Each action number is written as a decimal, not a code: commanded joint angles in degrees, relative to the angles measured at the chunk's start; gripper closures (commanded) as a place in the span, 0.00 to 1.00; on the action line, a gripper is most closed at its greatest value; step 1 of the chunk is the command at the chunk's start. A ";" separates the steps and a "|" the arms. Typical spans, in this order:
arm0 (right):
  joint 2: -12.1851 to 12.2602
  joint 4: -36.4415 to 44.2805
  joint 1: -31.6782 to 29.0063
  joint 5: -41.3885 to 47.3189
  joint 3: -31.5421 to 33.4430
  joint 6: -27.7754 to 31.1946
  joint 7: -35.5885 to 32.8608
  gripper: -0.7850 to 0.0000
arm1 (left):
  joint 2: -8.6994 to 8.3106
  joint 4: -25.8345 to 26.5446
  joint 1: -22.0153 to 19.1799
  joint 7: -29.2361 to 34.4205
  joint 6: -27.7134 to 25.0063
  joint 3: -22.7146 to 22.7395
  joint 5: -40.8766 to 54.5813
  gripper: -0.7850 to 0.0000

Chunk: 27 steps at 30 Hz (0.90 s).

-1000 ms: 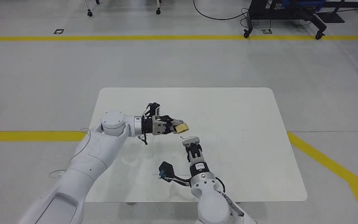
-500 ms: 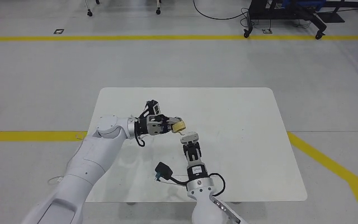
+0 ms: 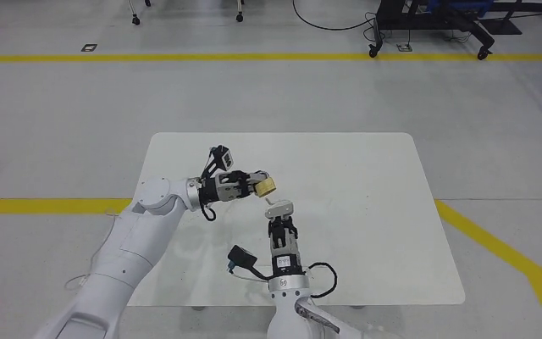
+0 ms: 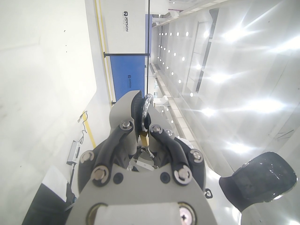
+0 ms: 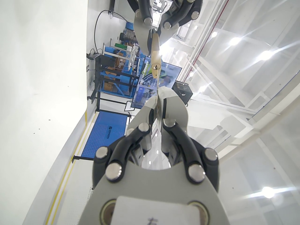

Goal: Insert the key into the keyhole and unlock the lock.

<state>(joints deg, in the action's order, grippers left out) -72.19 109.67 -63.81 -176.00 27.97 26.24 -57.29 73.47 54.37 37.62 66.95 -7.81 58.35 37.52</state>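
The lock [image 3: 267, 186] is clamped in the left jaws above the bench [image 3: 364, 169], the key [image 5: 158, 83] in the right jaws — tip at the keyhole [image 5: 154, 66] — so insertion and turning are judged outstanding.

The desk [image 3: 373, 254] is white and rectangular with rounded corners, standing on a grey floor [image 3: 254, 93]. One yellow line [image 3: 169, 58] crosses the floor beyond the desk. A second yellow line [image 3: 51, 205] runs out at its left side, and a third [image 3: 495, 246] slants away at its right. A black wheeled frame [image 3: 432, 20] and a black cable [image 3: 330, 27] lie at the far right. A small floor plate [image 3: 89, 47] sits at the far left.
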 commanded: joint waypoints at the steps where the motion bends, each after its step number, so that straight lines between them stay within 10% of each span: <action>1: -0.13 -0.38 0.33 0.00 -0.24 0.08 -0.37 1.00 | -0.09 0.58 0.33 -0.21 0.33 0.24 -0.19 1.00; 27: -2.54 -4.28 2.33 0.00 -0.17 1.65 -5.33 1.00 | 0.10 1.19 0.71 -1.45 4.21 0.57 -0.89 1.00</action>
<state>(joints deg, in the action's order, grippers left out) -74.67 105.62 -61.60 -176.00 27.79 27.58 -61.84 73.55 55.72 38.40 65.58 -3.78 58.90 36.51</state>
